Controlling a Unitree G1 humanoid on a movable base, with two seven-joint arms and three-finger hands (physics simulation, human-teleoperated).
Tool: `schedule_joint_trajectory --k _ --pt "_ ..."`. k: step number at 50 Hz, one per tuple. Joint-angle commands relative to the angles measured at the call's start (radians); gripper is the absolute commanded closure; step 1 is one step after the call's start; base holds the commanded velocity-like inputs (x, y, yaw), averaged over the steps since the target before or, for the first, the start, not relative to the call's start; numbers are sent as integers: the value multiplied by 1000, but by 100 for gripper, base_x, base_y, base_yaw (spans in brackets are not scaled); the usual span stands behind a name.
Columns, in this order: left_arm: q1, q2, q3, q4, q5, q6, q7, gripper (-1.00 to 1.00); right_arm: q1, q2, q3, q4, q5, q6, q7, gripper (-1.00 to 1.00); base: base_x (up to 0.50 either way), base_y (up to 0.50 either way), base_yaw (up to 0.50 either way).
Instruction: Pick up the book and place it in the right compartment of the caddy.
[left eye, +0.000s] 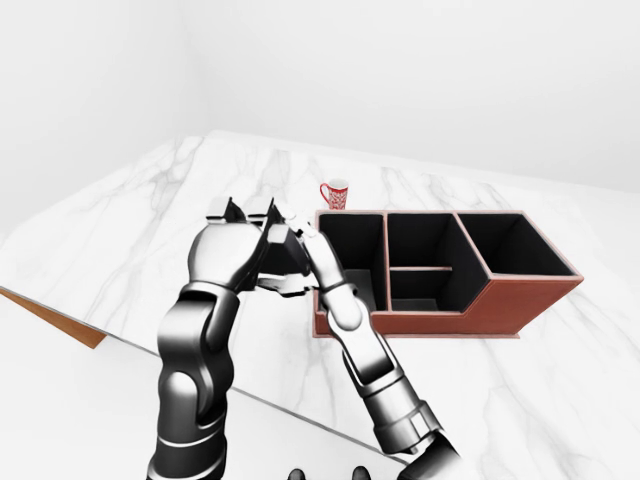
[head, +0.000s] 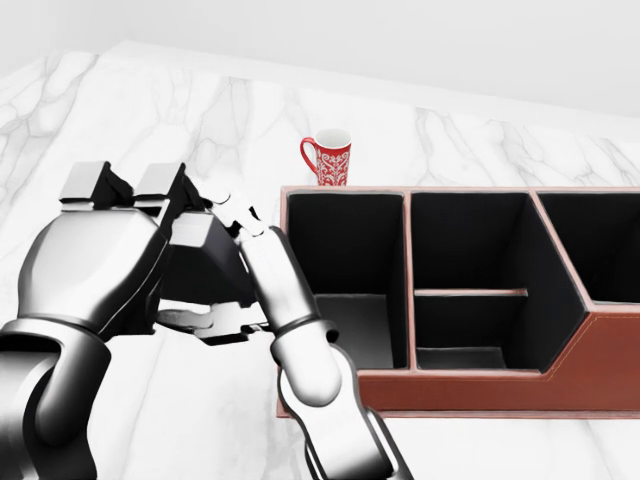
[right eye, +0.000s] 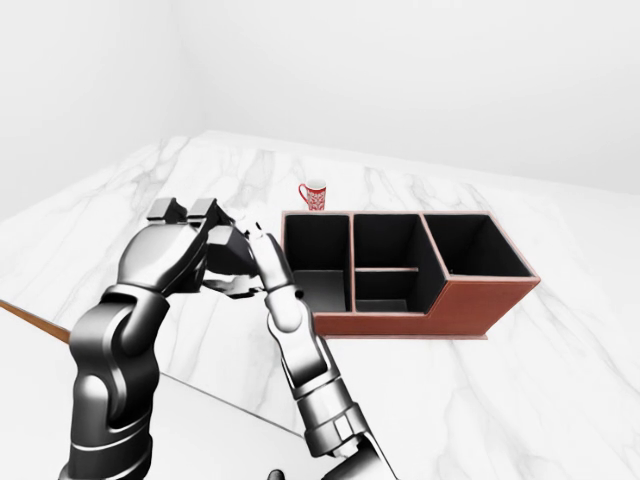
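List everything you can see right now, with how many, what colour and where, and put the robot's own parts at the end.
Book: one, black, held up between both hands, left of the caddy in the head view.
Caddy: one, reddish-brown outside, black inside, on the counter at the head view's right; its compartments look empty.
Mug: one, red with white pattern, upright just beyond the caddy's top-left corner.
Counter: one, white marble, under everything.
Left robot hand: one, silver and black, fingers closed round the book.
Right robot hand: one, silver, fingers against the book's right side; whether it grips is unclear.
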Motion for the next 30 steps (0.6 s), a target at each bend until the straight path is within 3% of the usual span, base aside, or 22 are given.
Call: schedule_joint_trajectory --k 1,2,3,7,17,18,19,20,21,24,25,27,28,29,30 --pt "-2 -8 2 -6 16 0 56 100 34 10 27 -23 -2 -15 39 100 0 0 0" --pt "-2 -8 2 -8 15 0 55 100 36 10 27 -29 -2 -15 39 100 0 0 0" --pt "-5 -8 2 -13 16 0 48 100 39 6 25 -1 2 -48 31 100 0 0 0" --pt "-5 -6 6 -16 15 0 46 100 35 11 24 -25 1 -21 36 100 0 0 0" --pt "-2 -7 7 -20 12 0 42 100 35 11 23 -23 4 -20 31 100 0 0 0" --pt "-1 -6 7 -18 11 0 45 100 34 10 22 -20 5 -24 29 100 0 0 0" --pt "4 -6 8 -15 9 0 49 100 39 7 22 5 8 -53 21 100 0 0 0" --pt "5 -6 8 -16 8 0 48 100 40 6 22 10 8 -58 20 100 0 0 0" --pt "2 -4 11 -17 8 0 49 100 41 9 23 -16 6 -34 28 100 0 0 0" --pt "-6 1 12 -21 13 0 33 100 44 6 24 2 7 -56 25 100 0 0 0" --pt "-5 -6 7 -38 13 0 4 100 39 11 23 -32 7 -19 35 100 0 0 0" --pt "-7 -3 7 -36 18 0 9 100 37 11 25 -37 7 -13 35 100 0 0 0" --pt "-7 -2 9 -31 16 0 14 100 37 11 26 -34 7 -15 34 100 0 0 0" --pt "-13 -1 12 -33 16 0 10 100 43 8 29 -8 7 -45 26 100 0 0 0" --pt "-16 0 13 -35 16 0 8 77 45 7 28 8 7 -63 22 100 0 0 0"
